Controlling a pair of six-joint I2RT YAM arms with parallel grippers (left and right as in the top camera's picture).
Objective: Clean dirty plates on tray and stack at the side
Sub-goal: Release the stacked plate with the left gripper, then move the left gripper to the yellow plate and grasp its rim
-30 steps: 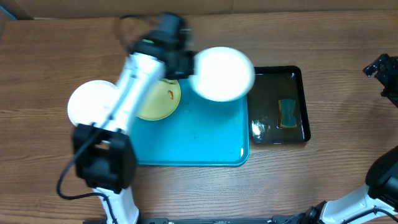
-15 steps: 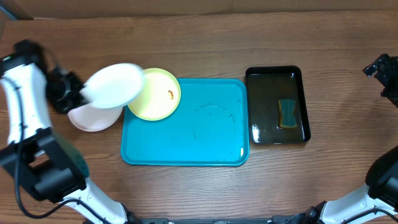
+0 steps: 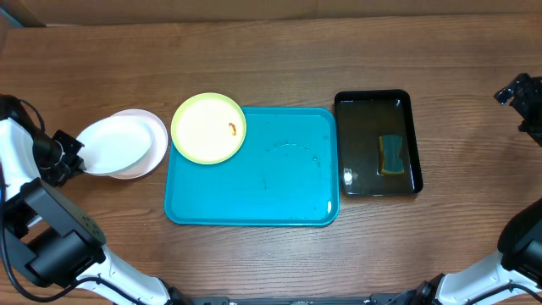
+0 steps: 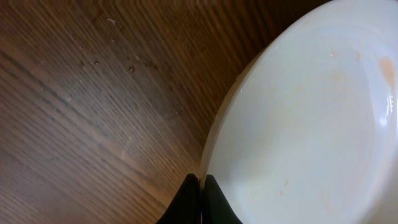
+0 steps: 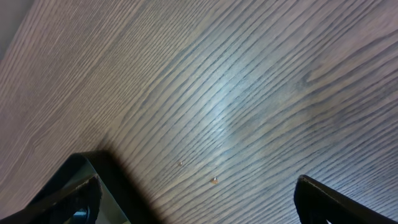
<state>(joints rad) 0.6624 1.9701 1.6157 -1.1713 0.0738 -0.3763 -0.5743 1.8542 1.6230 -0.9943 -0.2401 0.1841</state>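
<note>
My left gripper (image 3: 66, 154) is shut on the left rim of a white plate (image 3: 108, 144). It holds this plate over a second white plate (image 3: 151, 146) on the table left of the tray; I cannot tell whether the two touch. In the left wrist view the jaws (image 4: 200, 182) pinch the rim of the plate (image 4: 311, 118), which shows faint orange marks. The lime-green-rimmed plate (image 3: 208, 127), with a brown-orange smear, lies over the upper left corner of the turquoise tray (image 3: 262, 186). My right gripper (image 3: 523, 95) is open and empty at the far right, seen over bare wood in its wrist view (image 5: 199, 196).
A glossy black basin (image 3: 343, 142) with water and a sponge (image 3: 391, 154) stands right of the tray. The wooden table's left edge is near my left gripper.
My left arm has swung the white plate from above the tray's right end to the far left, and it now lies low over the other white plate. The right arm has not moved.
</note>
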